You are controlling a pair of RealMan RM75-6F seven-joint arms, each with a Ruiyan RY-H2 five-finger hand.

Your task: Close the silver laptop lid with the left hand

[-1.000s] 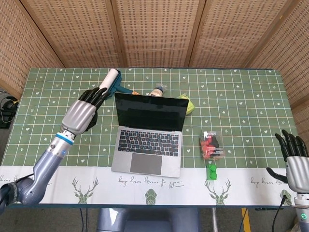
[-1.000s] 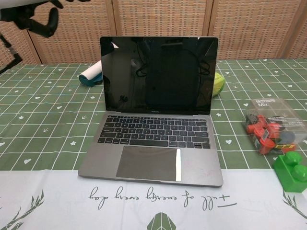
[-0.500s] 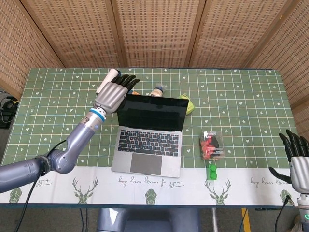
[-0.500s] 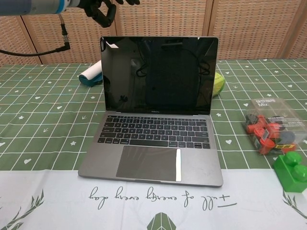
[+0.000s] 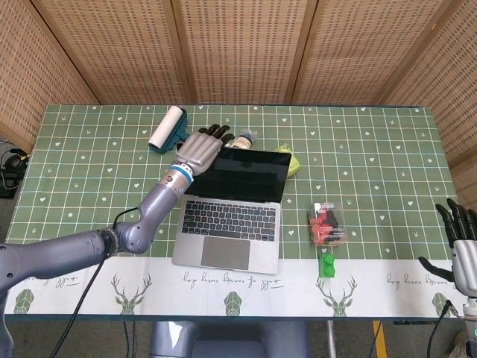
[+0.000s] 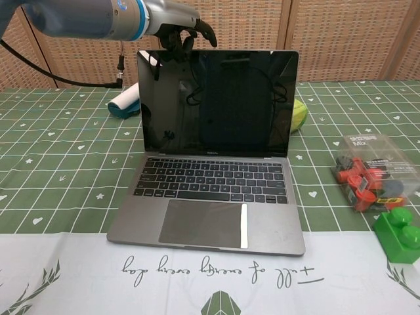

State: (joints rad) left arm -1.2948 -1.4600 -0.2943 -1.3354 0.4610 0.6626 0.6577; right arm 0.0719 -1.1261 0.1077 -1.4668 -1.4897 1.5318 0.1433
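The silver laptop (image 5: 229, 209) (image 6: 213, 174) stands open in the middle of the table, its dark screen upright. My left hand (image 5: 200, 148) (image 6: 182, 29) hovers at the top left corner of the lid, fingers spread and reaching over the lid's upper edge; I cannot tell whether it touches the lid. It holds nothing. My right hand (image 5: 464, 246) hangs at the table's near right corner, fingers apart and empty, far from the laptop.
A white and teal lint roller (image 5: 167, 128) (image 6: 123, 102) lies behind the laptop at the left. A small bottle (image 5: 243, 139) and a yellow-green object (image 5: 289, 159) sit behind the lid. A clear box of red parts (image 5: 326, 224) and a green brick (image 5: 326, 264) lie right of the laptop.
My left hand has swung rightward from beside the lint roller to the lid's top left corner. The lid's angle is unchanged. The right hand has stayed at about the same height.
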